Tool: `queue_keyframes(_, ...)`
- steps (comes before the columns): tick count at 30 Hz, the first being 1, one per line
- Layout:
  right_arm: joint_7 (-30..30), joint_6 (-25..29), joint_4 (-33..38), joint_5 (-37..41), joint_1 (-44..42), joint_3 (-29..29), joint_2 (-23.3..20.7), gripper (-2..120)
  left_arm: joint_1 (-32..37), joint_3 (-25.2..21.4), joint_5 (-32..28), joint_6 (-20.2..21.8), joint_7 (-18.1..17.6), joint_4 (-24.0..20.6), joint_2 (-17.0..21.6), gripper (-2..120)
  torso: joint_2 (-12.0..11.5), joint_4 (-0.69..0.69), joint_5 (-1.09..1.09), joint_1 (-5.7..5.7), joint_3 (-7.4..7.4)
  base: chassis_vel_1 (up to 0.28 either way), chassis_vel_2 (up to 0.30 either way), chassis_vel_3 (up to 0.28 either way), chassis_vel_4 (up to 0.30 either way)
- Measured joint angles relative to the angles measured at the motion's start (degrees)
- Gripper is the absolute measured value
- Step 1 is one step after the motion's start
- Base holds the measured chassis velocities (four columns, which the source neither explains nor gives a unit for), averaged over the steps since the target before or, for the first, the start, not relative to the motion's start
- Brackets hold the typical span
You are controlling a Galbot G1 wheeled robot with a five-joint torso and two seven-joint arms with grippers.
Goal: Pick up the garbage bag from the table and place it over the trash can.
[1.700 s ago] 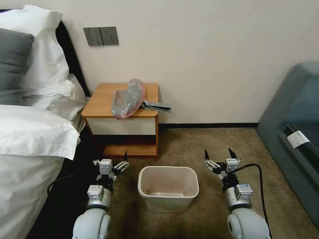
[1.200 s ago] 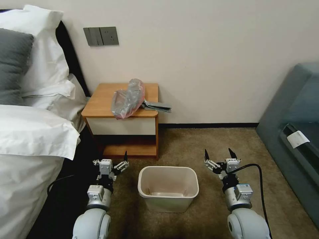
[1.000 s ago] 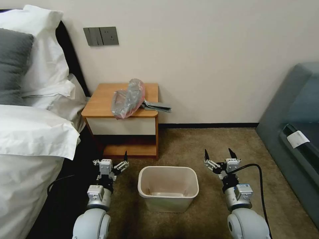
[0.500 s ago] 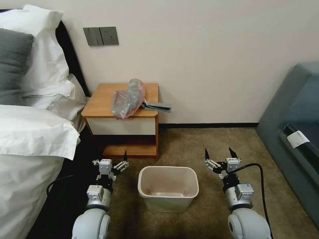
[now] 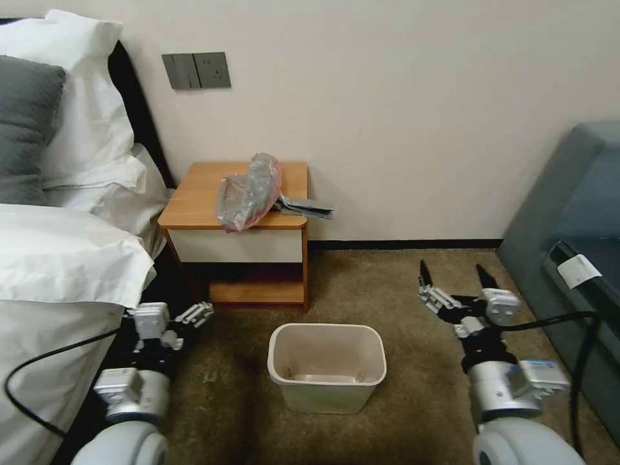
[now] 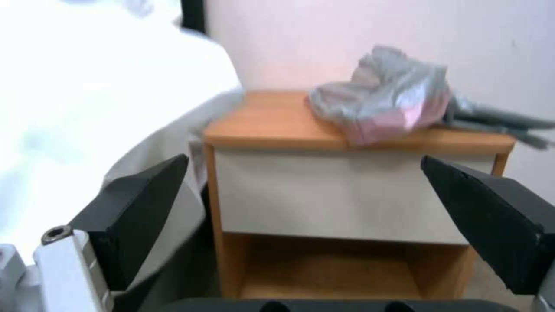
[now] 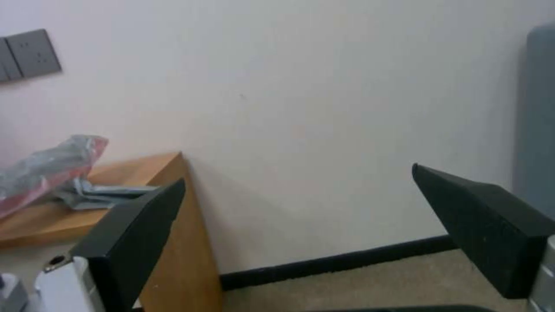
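Because the garbage bag (image 5: 248, 192) is thin, crinkly, translucent grey film with a pinkish-red tint along one edge, it will likely weigh almost nothing, collapse under any touch and slip between smooth pads. A pinch on a gathered fold looks safer than one on a single layer. It lies crumpled on the worktop (image 5: 200, 197), toward the front right of the orange-brown top, with its low end reaching the front edge above the white drawer. The bunched ridge at its high end, near 12 o'clock on the heap, looks the best hold, since several layers stack there. Some flat grey sheets (image 5: 307, 206) lie just beside it at 3 o'clock and overhang the worktop's side; a grasp there could drag them along.

The trash can (image 5: 327, 365) stands on the carpet in front of the worktop, well apart from the bag, its mouth bare.

The left end effector (image 5: 173, 318) sits low at 9 o'clock of the can, close to the bed (image 5: 58, 271), released with its fingers spread; the left wrist view looks between them at the drawer front and the bag above. The right end effector (image 5: 455, 279) hangs at 2 o'clock of the can, also released, fingers wide and aimed at the wall. Neither touches anything.
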Motion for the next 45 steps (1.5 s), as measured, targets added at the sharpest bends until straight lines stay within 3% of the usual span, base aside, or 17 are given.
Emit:
queue_keyframes(1, 0.0, 0.0, 0.0, 0.0, 0.0, 0.0, 0.0, 100, 0.0, 0.0, 0.0, 0.0, 0.0, 0.0, 0.0, 100, 0.0, 0.0, 0.0, 0.0, 0.0, 0.0, 0.0, 0.0, 0.0)
queue_keyframes(2, 0.08, -0.35, 0.24, 0.83, -0.3, -0.28, -0.09, 100, 1.86, -1.93, -2.16, 1.42, -0.11, -3.89, 0.41, 100, 0.0, 0.01, 0.02, 0.0, 0.0, 0.0, 0.0, 0.0, 0.0)
queue_keyframes(4, -0.12, -0.37, 0.05, 1.5, -0.31, -0.24, -0.32, 100, 3.44, -3.56, -4.05, 2.58, -0.19, -7.0, 0.76, 100, 0.0, 0.01, 0.04, 0.0, 0.0, 0.0, 0.0, 0.0, 0.0)
queue_keyframes(6, -0.48, -0.4, -0.17, 2.19, -0.31, -0.09, -0.52, 100, 4.34, -4.46, -5.07, 3.23, -0.22, -7.74, 0.95, 100, 0.0, 0.0, 0.04, 0.0, 0.0, 0.0, 0.0, 0.0, 0.0)
queue_keyframes(14, -1.75, -1.65, -1.06, 6.28, -0.13, 0.62, -3.21, 100, 5.83, -5.82, -6.63, 4.16, -0.2, -7.98, 1.34, 100, 0.0, 0.0, 0.02, 0.0, 0.0, 0.0, 0.0, 0.0, 0.0)
queue_keyframes(16, -1.88, -1.63, -1.35, 7.44, 0.2, 0.68, -3.87, 100, 6.62, -2.65, -5.36, 1.91, 1.55, -7.97, 3.19, 100, 0.0, 0.0, 0.03, 0.0, 0.01, 0.0, 0.0, 0.0, 0.0)
queue_keyframes(20, -1.63, -2.38, -1.51, 13.21, 0.53, 0.13, -4.11, 100, 6.68, -0.66, -4.57, 0.36, 2.01, -7.88, 4.26, 100, 0.0, 0.0, 0.03, -0.01, 0.01, 0.0, 0.0, 0.0, 0.0)
queue_keyframes(24, -1.01, -3.54, -1.98, 19.92, 1.19, -0.14, -4.77, 100, 6.63, 0.04, -4.32, 0.1, 1.91, -7.77, 4.26, 100, 0.0, 0.0, 0.03, 0.0, 0.0, 0.0, 0.0, 0.0, 0.0)
queue_keyframes(32, 0.63, -3.43, -4.66, 22.99, 5.35, -0.56, -7.27, 100, 6.47, -0.1, -3.48, 0.21, 1.19, -7.65, 3.86, 100, 0.0, 0.0, 0.03, -0.01, 0.01, 0.0, 0.0, 0.0, 0.0)
queue_keyframes(36, 1.55, -3.79, -5.76, 28.57, 7.81, -1.31, -8.13, 100, 6.46, -0.69, -3.39, 0.17, 1.13, -7.61, 3.48, 100, 0.0, 0.0, 0.03, 0.0, 0.01, 0.0, 0.0, 0.0, 0.0)
queue_keyframes(39, 3.27, -5.56, -6.96, 39.21, 10.07, -1.9, -8.98, 100, 6.69, -1.19, -3.43, 0.16, 1.12, -7.58, 3.33, 100, 0.0, 0.01, 0.03, 0.0, 0.01, 0.0, 0.0, 0.0, 0.0)
queue_keyframes(40, 4.8, -6.87, -7.68, 46.38, 11.34, -1.88, -9.38, 100, 6.78, -1.37, -3.45, 0.13, 1.12, -7.56, 3.32, 100, 0.0, 0.0, 0.03, 0.0, 0.01, 0.0, 0.0, 0.0, 0.0)
queue_keyframes(41, 4.8, -6.87, -7.68, 46.38, 11.34, -1.88, -9.38, 100, 6.78, -1.37, -3.45, 0.13, 1.12, -7.56, 3.32, 100, 0.0, 0.0, 0.03, 0.0, 0.01, 0.0, 0.0, 0.0, 0.0)
queue_keyframes(45, 10.81, -11.34, -11.13, 70.77, 16.67, -0.62, -10.17, 100, 7.2, -1.72, -3.67, 0.05, 1.12, -7.55, 2.93, 100, 0.0, 0.0, 0.03, 0.0, 0.01, 0.0, 0.0, 0.0, 0.0)
